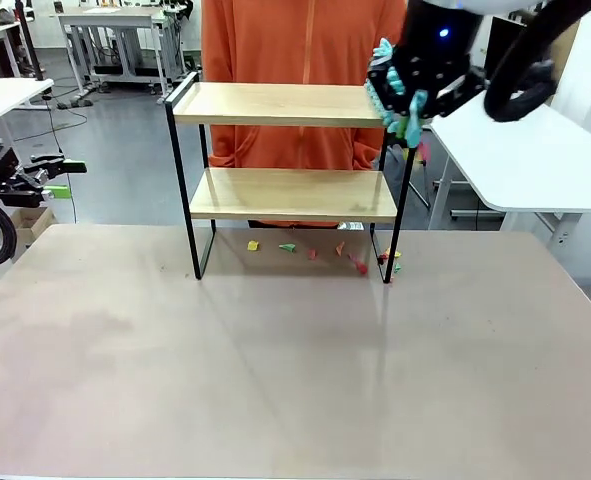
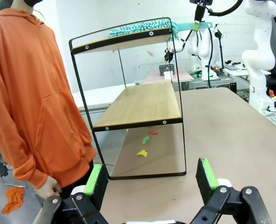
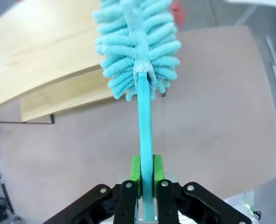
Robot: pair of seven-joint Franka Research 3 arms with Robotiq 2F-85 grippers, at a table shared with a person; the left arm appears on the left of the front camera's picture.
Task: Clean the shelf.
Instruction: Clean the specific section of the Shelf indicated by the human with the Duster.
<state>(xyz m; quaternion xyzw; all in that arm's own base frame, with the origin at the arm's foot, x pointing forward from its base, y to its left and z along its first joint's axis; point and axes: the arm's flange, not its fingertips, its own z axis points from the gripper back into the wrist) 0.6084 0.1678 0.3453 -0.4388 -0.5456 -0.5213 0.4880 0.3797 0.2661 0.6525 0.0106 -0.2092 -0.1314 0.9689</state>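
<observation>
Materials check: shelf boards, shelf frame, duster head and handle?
Shelf boards: light wood or wood-look laminate, matte, faint grain visible.
Shelf frame: thin black rod, looks like painted metal.
Duster head: soft teal chenille-like strands, probably microfibre.
Duster handle: flat, smooth, teal, looks like plastic.

Pale honey wood on both boards of the shelf, with a thin black frame around them. The duster is turquoise all over, fluffy head and handle the same shade. Bright green pads on the black right gripper, and the same green and black on the left gripper. Vivid orange hoodie on the person. Yellow, green and red scraps dot the dull beige counter.
</observation>
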